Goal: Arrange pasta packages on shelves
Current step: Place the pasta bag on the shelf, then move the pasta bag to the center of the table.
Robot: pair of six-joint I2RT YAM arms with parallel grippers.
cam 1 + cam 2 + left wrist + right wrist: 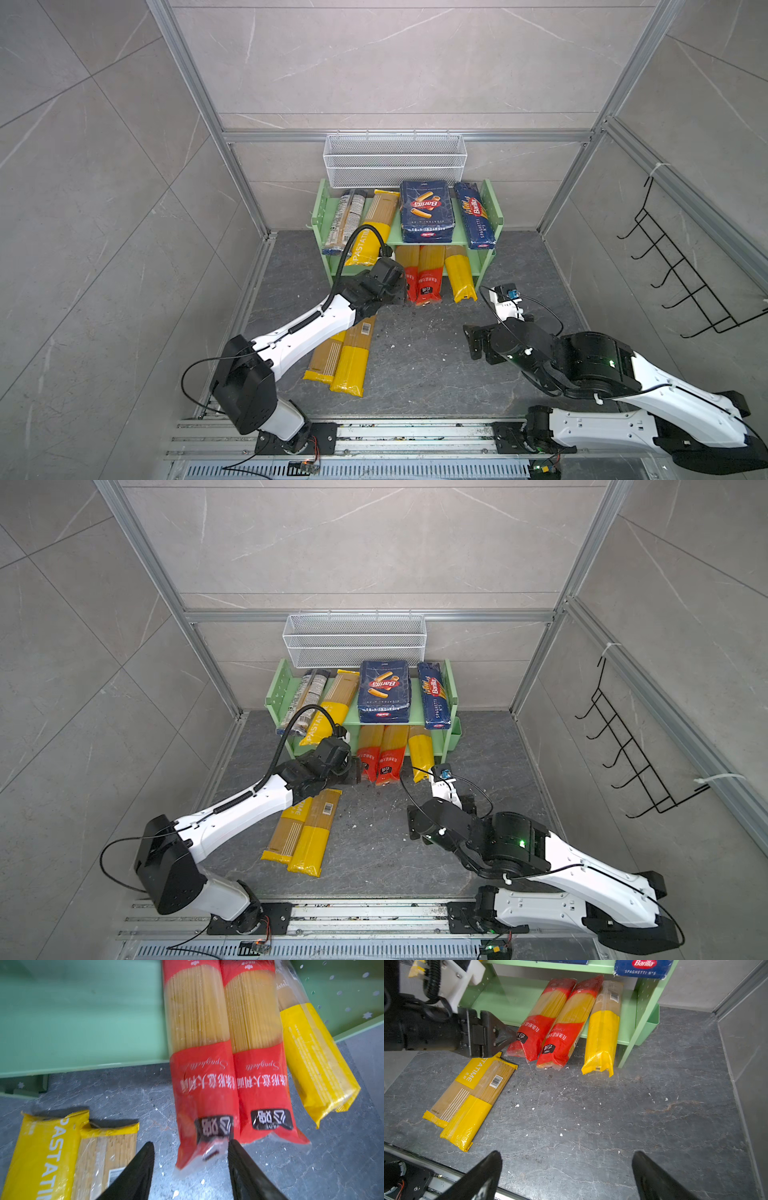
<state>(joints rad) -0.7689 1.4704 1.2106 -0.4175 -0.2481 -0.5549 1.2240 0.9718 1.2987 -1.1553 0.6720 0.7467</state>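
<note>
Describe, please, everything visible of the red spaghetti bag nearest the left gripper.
The red spaghetti bag is a long clear film pack with red printed ends, white lettering and a black label patch; pale strands show through its middle. It lies on the lower shelf board, its near end jutting over the grey floor. A second red bag touches its side. The left gripper is above and short of its crimped end, jaws open.
</note>
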